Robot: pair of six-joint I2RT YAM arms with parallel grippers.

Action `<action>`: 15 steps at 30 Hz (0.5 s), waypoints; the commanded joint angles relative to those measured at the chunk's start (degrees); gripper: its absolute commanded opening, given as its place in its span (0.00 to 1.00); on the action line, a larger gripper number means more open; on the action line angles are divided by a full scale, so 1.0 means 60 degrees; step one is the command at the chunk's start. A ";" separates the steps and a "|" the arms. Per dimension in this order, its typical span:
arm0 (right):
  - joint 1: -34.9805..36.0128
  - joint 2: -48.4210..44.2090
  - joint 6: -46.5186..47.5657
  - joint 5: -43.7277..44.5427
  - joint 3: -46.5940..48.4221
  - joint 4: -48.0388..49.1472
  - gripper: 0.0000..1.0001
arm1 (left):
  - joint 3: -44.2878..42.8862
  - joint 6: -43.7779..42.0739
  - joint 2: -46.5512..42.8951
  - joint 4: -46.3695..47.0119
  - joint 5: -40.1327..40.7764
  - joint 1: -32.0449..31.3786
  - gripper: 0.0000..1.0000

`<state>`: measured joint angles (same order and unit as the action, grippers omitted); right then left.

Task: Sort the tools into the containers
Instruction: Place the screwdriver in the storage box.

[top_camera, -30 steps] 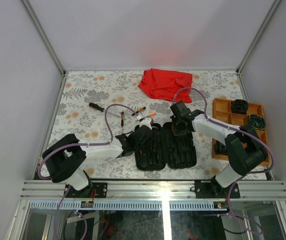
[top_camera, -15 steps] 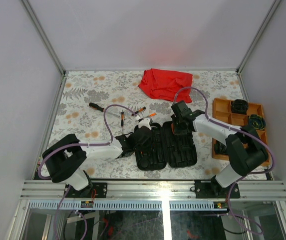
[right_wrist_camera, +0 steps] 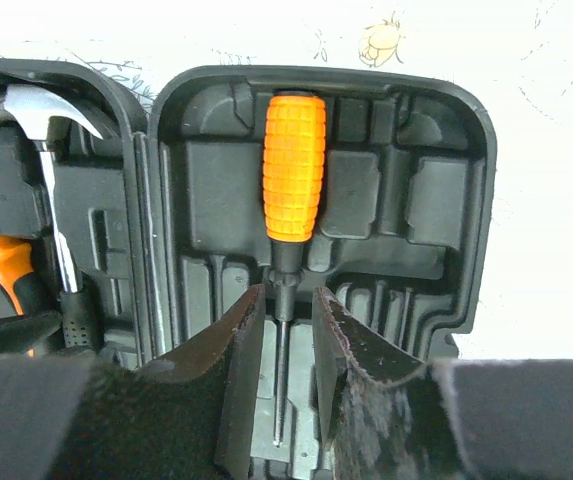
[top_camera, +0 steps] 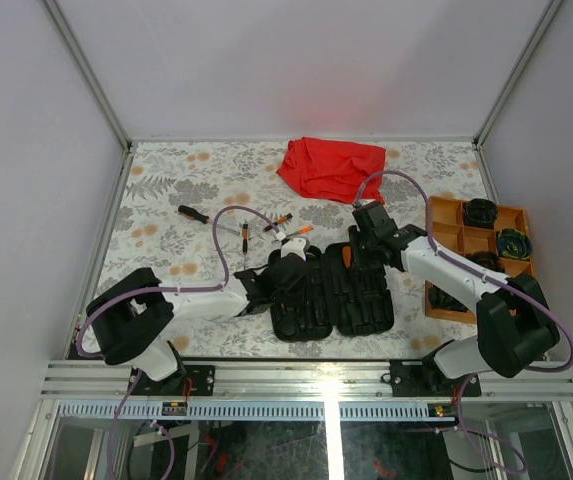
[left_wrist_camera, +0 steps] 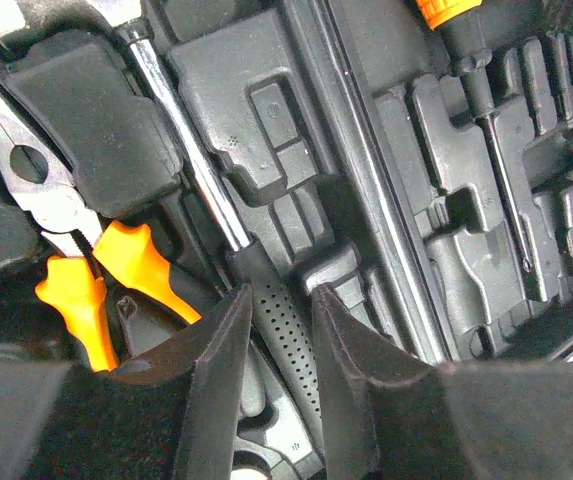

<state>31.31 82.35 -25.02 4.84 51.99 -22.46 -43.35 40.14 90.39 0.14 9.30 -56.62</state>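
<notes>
The black case (top_camera: 333,292) lies open in the middle of the table. A hammer (left_wrist_camera: 181,130) and orange-handled pliers (left_wrist_camera: 116,262) lie in its left half. My left gripper (left_wrist_camera: 278,295) hangs low over that half. Its jaws stand narrowly open on either side of the hammer's black dotted handle. In the right half lies a screwdriver (right_wrist_camera: 293,170) with an orange handle. My right gripper (right_wrist_camera: 288,295) is open, with a gap on each side of the screwdriver's shaft. Three more screwdrivers (top_camera: 245,240) lie on the cloth behind the case. The orange tray (top_camera: 440,214) is at the right.
A red cloth (top_camera: 331,167) lies bunched at the back of the table. A black-handled screwdriver (top_camera: 194,214) lies at the back left. The tray holds dark round items (top_camera: 483,211) in its far compartments. Both arms (top_camera: 206,298) reach over the case from either side.
My right jaws have opened off the screwdriver, which now rests in the case, and that arm has risen slightly. My left jaws have narrowed around the hammer handle.
</notes>
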 commanded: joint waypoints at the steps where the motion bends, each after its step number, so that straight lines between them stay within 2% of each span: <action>1: -0.0077 -0.0442 0.0054 -0.0066 -0.0122 -0.0017 0.33 | 0.0746 -0.0668 0.0033 -0.2610 0.0250 -0.0056 0.31; 15: -0.0077 -0.1205 0.0190 -0.0262 -0.0301 0.0024 0.36 | 0.0177 -0.1011 -0.1327 -0.2737 0.0842 0.0081 0.41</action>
<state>31.31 77.30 -24.60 4.78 50.54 -22.85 -42.06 36.56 84.95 -9.08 11.03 -56.58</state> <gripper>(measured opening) 0.358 0.392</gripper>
